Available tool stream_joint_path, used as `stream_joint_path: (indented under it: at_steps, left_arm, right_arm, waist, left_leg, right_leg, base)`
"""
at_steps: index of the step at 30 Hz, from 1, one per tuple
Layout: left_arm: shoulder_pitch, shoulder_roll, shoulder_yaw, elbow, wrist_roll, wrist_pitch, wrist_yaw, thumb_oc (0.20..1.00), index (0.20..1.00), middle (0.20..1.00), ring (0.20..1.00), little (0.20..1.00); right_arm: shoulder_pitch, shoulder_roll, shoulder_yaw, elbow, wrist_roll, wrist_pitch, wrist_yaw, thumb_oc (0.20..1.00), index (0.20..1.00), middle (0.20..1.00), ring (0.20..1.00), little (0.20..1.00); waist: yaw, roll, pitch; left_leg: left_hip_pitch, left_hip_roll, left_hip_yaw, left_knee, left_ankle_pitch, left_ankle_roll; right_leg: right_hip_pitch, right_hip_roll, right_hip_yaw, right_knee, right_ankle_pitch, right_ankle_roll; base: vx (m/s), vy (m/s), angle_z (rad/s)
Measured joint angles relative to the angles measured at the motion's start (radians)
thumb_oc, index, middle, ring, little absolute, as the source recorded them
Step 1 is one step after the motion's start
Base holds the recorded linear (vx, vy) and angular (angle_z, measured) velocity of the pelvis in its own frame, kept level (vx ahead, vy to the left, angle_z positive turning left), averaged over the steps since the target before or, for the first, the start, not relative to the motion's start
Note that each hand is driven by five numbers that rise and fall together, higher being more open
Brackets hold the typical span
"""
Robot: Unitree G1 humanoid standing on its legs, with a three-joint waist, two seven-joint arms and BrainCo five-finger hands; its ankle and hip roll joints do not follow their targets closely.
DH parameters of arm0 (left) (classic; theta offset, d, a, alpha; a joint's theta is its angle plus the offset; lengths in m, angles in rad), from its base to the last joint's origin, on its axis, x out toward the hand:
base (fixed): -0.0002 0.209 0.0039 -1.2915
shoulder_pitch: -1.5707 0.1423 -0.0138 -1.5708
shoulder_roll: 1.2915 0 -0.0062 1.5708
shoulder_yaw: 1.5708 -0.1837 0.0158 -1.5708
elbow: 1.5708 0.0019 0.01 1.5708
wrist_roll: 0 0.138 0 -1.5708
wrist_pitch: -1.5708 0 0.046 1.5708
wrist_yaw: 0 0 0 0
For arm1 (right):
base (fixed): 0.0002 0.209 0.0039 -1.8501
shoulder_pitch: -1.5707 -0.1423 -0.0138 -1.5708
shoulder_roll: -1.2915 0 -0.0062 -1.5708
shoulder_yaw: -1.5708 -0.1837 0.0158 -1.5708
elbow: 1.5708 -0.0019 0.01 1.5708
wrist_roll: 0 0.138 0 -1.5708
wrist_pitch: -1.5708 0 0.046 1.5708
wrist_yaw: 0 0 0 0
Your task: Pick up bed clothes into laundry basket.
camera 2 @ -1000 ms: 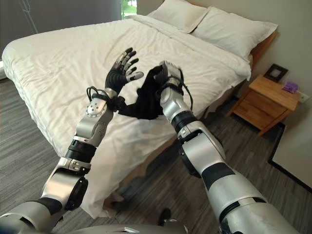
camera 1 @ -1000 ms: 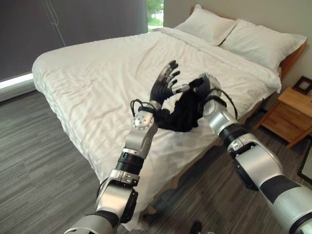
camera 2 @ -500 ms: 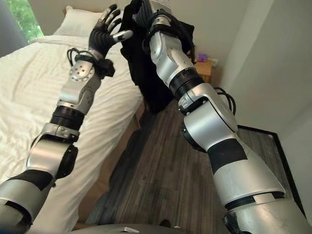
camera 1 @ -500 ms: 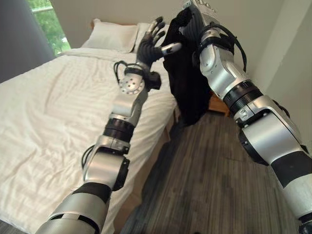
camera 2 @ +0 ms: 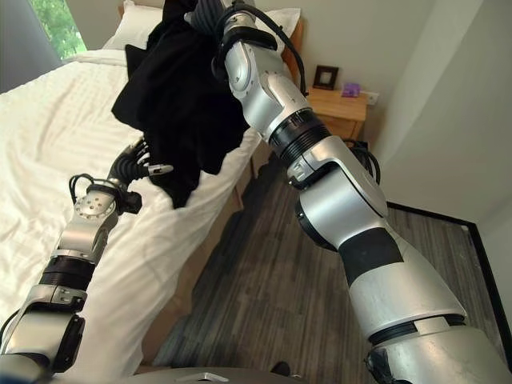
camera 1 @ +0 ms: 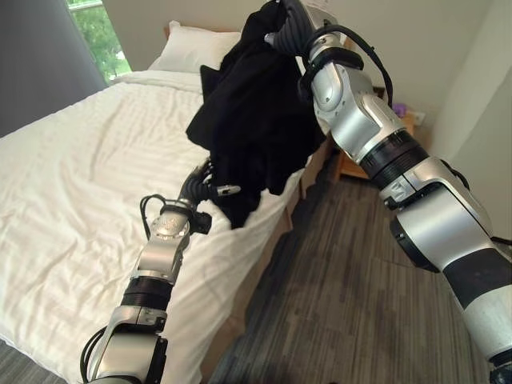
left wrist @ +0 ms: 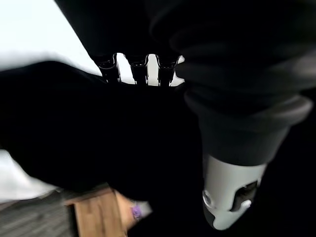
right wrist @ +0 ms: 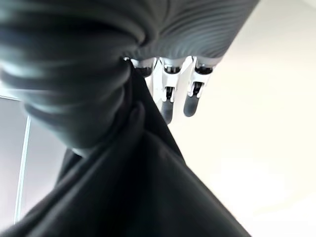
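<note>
— So, what takes up most of the room?

— A bed (camera 1: pixel 72 184) with a white cover, its foot edge toward the robot and its long side edge running beside a dark wood-grain floor (camera 1: pixel 336 296). White pillows (camera 1: pixel 188 52) lie at the head edge, and past the bed's far corner stands a wooden nightstand (camera 2: pixel 340 108) with a dark picture frame (camera 2: pixel 325 77) and a small purple object (camera 2: pixel 350 90) on top.

— And the clothes?

— One black garment (camera 1: pixel 256 120), bunched and hanging in the air above the bed's side edge, clear of the cover. Its top is gathered high up, and its loose lower folds drop to just above the side edge.

— What carries it?

— The right hand (camera 1: pixel 290 24), raised high with the arm stretched up from the lower right. Its fingers are clenched on the top of the cloth; the right wrist view shows dark fabric running down from under the hand.

— The other hand?

— The left hand (camera 1: pixel 204 190) sits lower, against the hanging folds near the side edge. A thumb (camera 1: pixel 226 190) sticks out sideways, but the fingers go into the black cloth, so I cannot tell whether they grasp it or lie loose.
</note>
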Motion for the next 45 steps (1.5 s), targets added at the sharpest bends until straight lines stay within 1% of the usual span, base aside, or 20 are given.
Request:
stream_joint_path:
  at_steps: [2, 3, 4, 5, 6, 7, 8, 11, 12, 14, 17, 20, 24, 30, 34, 38, 39, 41, 44, 45]
  left_arm:
    - [-0.004, -0.057, -0.005, 0.001, -0.008, 0.004, 0.002, 1.000, 1.000, 1.000, 1.000, 1.000]
    - [0.091, -0.184, 0.004, -0.092, -0.013, -0.099, 0.026, 1.000, 1.000, 1.000, 1.000, 1.000]
    - [0.185, -0.263, -0.047, -0.151, -0.023, -0.150, 0.013, 1.000, 1.000, 1.000, 1.000, 1.000]
    - [0.240, -0.312, -0.110, -0.151, -0.022, -0.177, 0.001, 1.000, 1.000, 1.000, 1.000, 1.000]
    - [0.283, -0.351, -0.197, -0.117, -0.027, -0.195, -0.017, 0.200, 0.200, 0.200, 0.200, 0.200]
    - [0.277, -0.357, -0.238, -0.079, -0.041, -0.210, -0.023, 0.200, 0.200, 0.200, 0.200, 0.200]
    - [0.256, -0.358, -0.279, -0.025, -0.053, -0.248, -0.025, 0.200, 0.200, 0.200, 0.200, 0.200]
    - [0.211, -0.361, -0.278, 0.028, -0.059, -0.296, -0.020, 0.200, 0.200, 0.200, 0.200, 0.200]
    - [0.149, -0.362, -0.276, 0.078, -0.053, -0.334, 0.010, 0.200, 0.200, 0.200, 0.200, 0.200]
    - [0.106, -0.367, -0.242, 0.116, -0.041, -0.360, 0.066, 0.200, 0.200, 0.200, 0.200, 0.200]
    - [0.092, -0.352, -0.182, 0.114, -0.001, -0.386, 0.163, 0.200, 0.200, 0.200, 0.200, 0.200]
    - [0.106, -0.315, -0.139, 0.041, 0.065, -0.398, 0.256, 0.200, 0.200, 0.200, 0.200, 0.200]
    - [0.132, -0.263, -0.122, -0.042, 0.127, -0.422, 0.321, 0.200, 0.200, 0.200, 0.200, 0.200]
    - [0.172, -0.208, -0.115, -0.141, 0.215, -0.439, 0.373, 0.200, 0.200, 0.200, 0.200, 0.200]
    - [0.253, -0.176, -0.111, -0.300, 0.235, -0.442, 0.383, 0.200, 0.200, 0.200, 0.200, 0.200]
    - [0.313, -0.149, -0.100, -0.404, 0.234, -0.437, 0.383, 0.200, 0.200, 0.200, 0.200, 0.200]
    - [0.354, -0.142, -0.094, -0.437, 0.235, -0.447, 0.381, 0.200, 0.200, 0.200, 0.200, 0.200]
    - [0.377, -0.138, -0.067, -0.436, 0.234, -0.444, 0.382, 0.200, 0.200, 0.200, 0.200, 0.200]
    - [0.406, -0.138, -0.023, -0.404, 0.233, -0.439, 0.384, 0.200, 0.200, 0.200, 0.200, 0.200]
    - [0.406, -0.138, 0.006, -0.378, 0.226, -0.439, 0.384, 0.200, 0.200, 0.200, 0.200, 0.200]
  right_arm:
    - [0.001, 0.001, -0.006, -0.014, 0.000, 0.005, 0.003, 0.200, 0.200, 0.200, 0.200, 0.200]
    - [0.018, -0.003, -0.016, -0.066, 0.000, 0.005, 0.004, 0.200, 0.200, 0.200, 0.200, 0.200]
    - [0.018, -0.028, -0.007, -0.085, 0.000, -0.006, 0.004, 0.200, 0.200, 0.200, 0.200, 0.200]
    - [0.013, -0.044, -0.007, -0.085, 0.000, -0.009, 0.005, 0.200, 0.200, 0.200, 0.200, 0.200]
    - [0.003, -0.047, -0.019, -0.073, 0.000, 0.002, 0.021, 0.200, 0.200, 0.200, 0.200, 0.200]
    - [0.003, -0.035, -0.033, -0.067, 0.003, 0.007, 0.034, 0.200, 0.200, 0.200, 0.200, 0.200]
    - [0.007, 0.032, -0.095, -0.071, 0.036, 0.018, 0.051, 0.200, 0.200, 0.200, 0.200, 0.200]
    - [0.008, 0.088, -0.131, -0.080, 0.106, 0.033, 0.071, 0.200, 0.200, 0.200, 0.200, 0.200]
    - [0.013, 0.099, -0.151, -0.111, 0.166, 0.044, 0.079, 0.200, 0.200, 0.200, 0.200, 0.200]
    - [0.023, 0.113, -0.149, -0.183, 0.247, 0.051, 0.089, 0.200, 0.200, 0.200, 0.200, 0.200]
    - [0.033, 0.118, -0.149, -0.293, 0.317, 0.054, 0.090, 0.200, 0.200, 0.200, 0.200, 0.200]
    - [0.052, 0.119, -0.111, -0.380, 0.352, 0.056, 0.091, 0.200, 0.200, 0.200, 0.200, 0.200]
    - [0.093, 0.116, -0.100, -0.419, 0.362, 0.086, 0.113, 0.200, 0.200, 0.200, 0.200, 0.200]
    - [0.176, 0.097, -0.101, -0.465, 0.362, 0.127, 0.141, 0.200, 0.200, 0.200, 0.200, 0.200]
    - [0.305, 0.017, -0.121, -0.651, 0.348, 0.154, 0.178, 0.200, 0.200, 0.200, 0.200, 0.200]
    - [0.424, -0.034, -0.228, -0.795, 0.311, 0.192, 0.227, 0.200, 0.200, 0.200, 0.200, 0.200]
    - [0.513, -0.089, -0.298, -0.910, 0.307, 0.194, 0.241, 0.200, 0.200, 0.200, 0.200, 0.200]
    - [0.558, -0.136, -0.351, -0.956, 0.282, 0.209, 0.246, 0.200, 0.200, 0.200, 0.200, 0.200]
    - [0.602, -0.157, -0.415, -1.023, 0.272, 0.225, 0.264, 0.200, 0.200, 0.200, 0.200, 0.200]
    - [0.587, -0.142, -0.396, -1.018, 0.265, 0.224, 0.265, 0.200, 0.200, 0.200, 0.200, 0.200]
  waist:
    - [-0.005, -0.004, 0.003]
    - [-0.004, 0.012, -0.003]
    - [-0.007, 0.011, -0.001]
    - [-0.004, 0.006, 0.001]
    - [-0.006, -0.004, 0.004]
    - [-0.007, -0.008, 0.004]
    - [-0.025, -0.008, 0.005]
    - [-0.062, -0.007, 0.005]
    - [-0.078, -0.008, 0.005]
    - [-0.096, -0.007, 0.005]
    - [-0.116, -0.007, 0.005]
    - [-0.116, -0.009, 0.004]
    - [-0.117, -0.014, 0.000]
    - [-0.118, -0.030, -0.012]
    - [-0.118, -0.042, -0.021]
    - [-0.117, -0.041, -0.023]
    - [-0.115, -0.039, -0.024]
    - [-0.116, -0.030, -0.022]
    - [-0.123, -0.003, -0.026]
    - [-0.124, 0.006, -0.025]
  left_leg:
    - [0.000, -0.001, 0.000, -0.001, 0.000, 0.000]
    - [0.001, -0.006, -0.009, -0.020, -0.001, 0.001]
    - [0.004, -0.008, -0.003, -0.024, -0.001, 0.003]
    - [0.008, -0.009, -0.001, -0.025, -0.001, 0.003]
    - [0.012, -0.010, 0.001, -0.024, -0.001, 0.003]
    - [0.012, -0.010, 0.002, -0.024, -0.001, 0.003]
    - [0.017, -0.012, 0.006, -0.025, -0.001, 0.004]
    - [0.023, -0.013, 0.003, -0.031, -0.003, 0.006]
    - [0.023, -0.013, 0.003, -0.032, -0.005, 0.008]
    - [0.023, -0.013, 0.003, -0.033, -0.008, 0.013]
    - [0.018, -0.014, 0.006, -0.032, -0.009, 0.014]
    - [0.015, -0.018, 0.036, -0.032, -0.008, 0.014]
    - [0.014, -0.014, 0.057, -0.034, -0.009, 0.013]
    - [-0.005, -0.013, 0.057, -0.034, -0.010, 0.012]
    - [-0.007, -0.015, 0.058, -0.034, -0.009, 0.012]
    - [-0.005, -0.020, 0.059, -0.036, -0.009, 0.012]
    - [-0.006, -0.022, 0.056, -0.037, -0.009, 0.012]
    - [-0.005, -0.025, 0.057, -0.037, -0.009, 0.012]
    - [0.004, -0.035, 0.073, -0.033, -0.009, 0.013]
    - [0.025, -0.036, 0.148, -0.032, -0.008, 0.012]
  right_leg:
    - [0.000, 0.000, 0.001, 0.001, 0.000, 0.001]
    - [-0.004, -0.004, 0.004, 0.009, -0.008, 0.018]
    - [-0.004, -0.007, 0.004, 0.011, -0.009, 0.019]
    - [-0.005, -0.008, 0.004, 0.012, -0.008, 0.018]
    - [-0.007, -0.006, 0.008, 0.013, -0.007, 0.016]
    - [-0.009, -0.006, 0.011, 0.015, -0.007, 0.016]
    - [-0.016, -0.007, 0.030, 0.022, -0.008, 0.016]
    - [-0.013, -0.006, 0.041, 0.026, -0.009, 0.018]
    - [-0.015, -0.007, 0.041, 0.028, -0.009, 0.018]
    - [-0.016, -0.008, 0.041, 0.030, -0.009, 0.018]
    - [-0.028, -0.008, 0.046, 0.033, -0.009, 0.018]
    - [-0.056, -0.003, 0.075, 0.033, -0.001, 0.008]
    - [-0.060, 0.009, 0.088, 0.024, 0.002, 0.006]
    - [-0.081, 0.012, 0.093, 0.025, 0.003, 0.005]
    - [-0.089, 0.011, 0.095, 0.023, 0.005, 0.003]
    - [-0.087, 0.011, 0.102, 0.015, 0.010, 0.006]
    - [-0.086, 0.010, 0.102, 0.013, 0.010, 0.007]
    - [-0.086, 0.011, 0.105, 0.006, 0.014, 0.012]
    - [-0.083, 0.025, 0.120, -0.024, 0.032, 0.012]
    - [-0.090, 0.039, 0.078, -0.033, 0.038, 0.015]
  base:
    - [0.00, -0.049, 0.00]
    - [0.00, -0.035, 0.01]
    - [0.03, -0.048, 0.03]
    - [0.04, -0.032, -0.04]
    - [0.05, -0.027, -0.06]
    - [0.04, 0.003, -0.23]
    - [0.03, 0.005, -0.26]
    - [0.01, -0.001, -0.15]
    - [0.00, -0.006, 0.06]
    - [0.00, 0.000, 0.00]
    - [0.00, -0.001, -0.04]
    - [0.00, -0.018, -0.25]
    - [0.00, -0.023, -0.14]
    - [0.01, -0.007, -0.02]
    - [0.01, 0.004, 0.00]
    - [0.04, -0.005, -0.03]
    - [0.04, -0.023, 0.01]
    - [0.03, -0.022, -0.01]
    - [-0.01, -0.092, -0.31]
    - [0.00, -0.032, -0.76]
